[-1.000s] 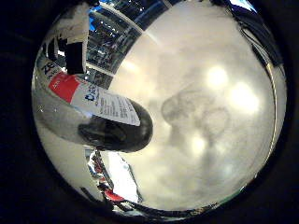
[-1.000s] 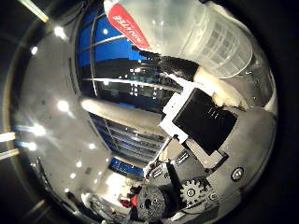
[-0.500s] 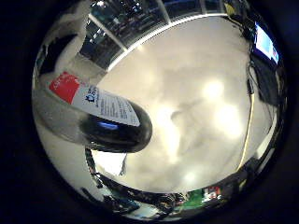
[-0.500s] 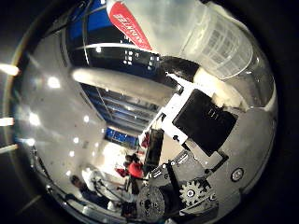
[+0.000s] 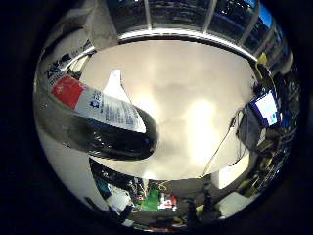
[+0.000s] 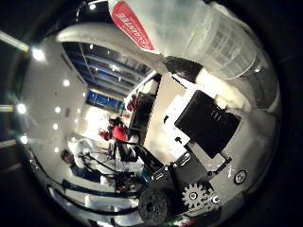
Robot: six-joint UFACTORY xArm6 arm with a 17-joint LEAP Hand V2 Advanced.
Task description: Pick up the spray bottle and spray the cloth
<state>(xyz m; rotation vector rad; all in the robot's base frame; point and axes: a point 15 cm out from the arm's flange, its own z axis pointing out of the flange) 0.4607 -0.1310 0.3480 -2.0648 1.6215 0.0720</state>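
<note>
The spray bottle [image 6: 189, 33] is translucent with a red label and fills one side of the thumb side palm view, tight against the palm. Its dark round base and red-and-white label [image 5: 98, 122] loom close in the little finger side view, above a pale table [image 5: 186, 98]. My right hand [image 6: 203, 127] shows as white and black finger parts with a gear, curled beside the bottle's body and holding it. I cannot pick out the cloth in either view.
A lit monitor [image 5: 266, 110] stands at the table's far side, with clutter and green items [image 5: 156, 200] past the table's edge. Dark windows [image 5: 186, 14] line the wall. The thumb side view looks into a room with ceiling lights [image 6: 35, 54].
Both palm views have swung, so the hand has turned. The bottle keeps its place against the palm. The monitor and room clutter have come into view.
</note>
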